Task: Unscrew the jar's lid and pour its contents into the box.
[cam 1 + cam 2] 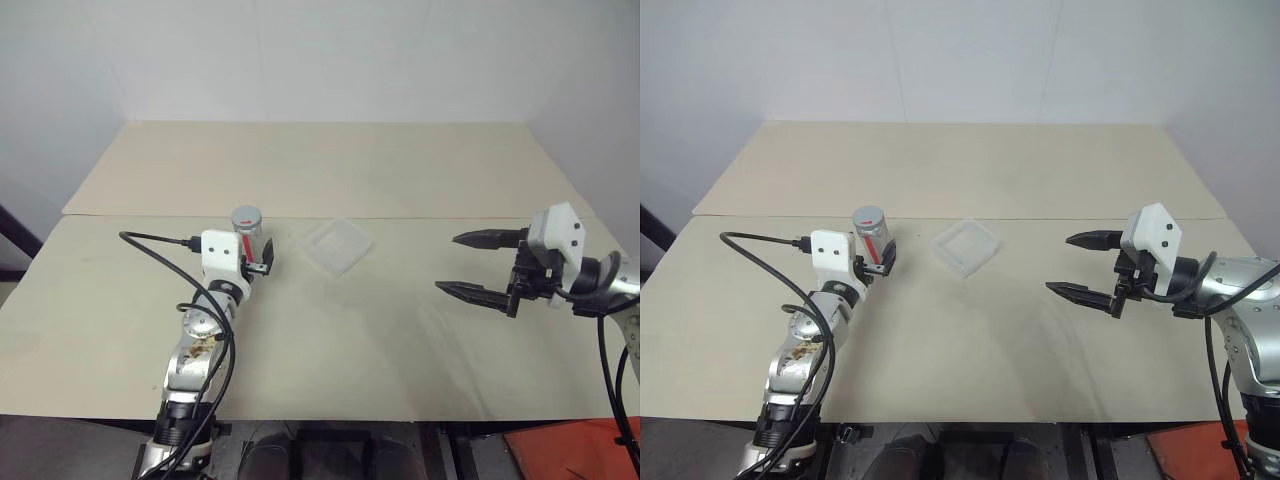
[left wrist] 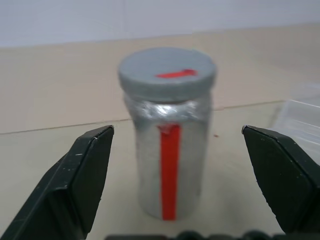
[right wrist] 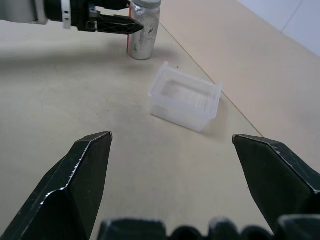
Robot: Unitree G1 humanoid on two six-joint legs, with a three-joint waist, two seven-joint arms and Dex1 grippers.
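Observation:
The jar (image 1: 248, 236) is a small silvery cylinder with a red vertical stripe, standing upright on the table left of centre. Its grey lid (image 2: 167, 72) with a red mark sits on top. My left gripper (image 1: 256, 256) is open and level at the jar, one finger on each side of it and both apart from its wall, as the left wrist view shows. The box (image 1: 337, 245), a shallow clear tray, lies just to the right of the jar. My right gripper (image 1: 447, 262) hovers open at the right, pointing toward the box (image 3: 185, 100) and holding nothing.
The beige table (image 1: 330, 340) is made of two boards with a seam (image 1: 420, 217) running just behind the jar and box. A black cable (image 1: 150, 240) loops from my left wrist. A red object (image 1: 570, 450) lies on the floor beyond the front right corner.

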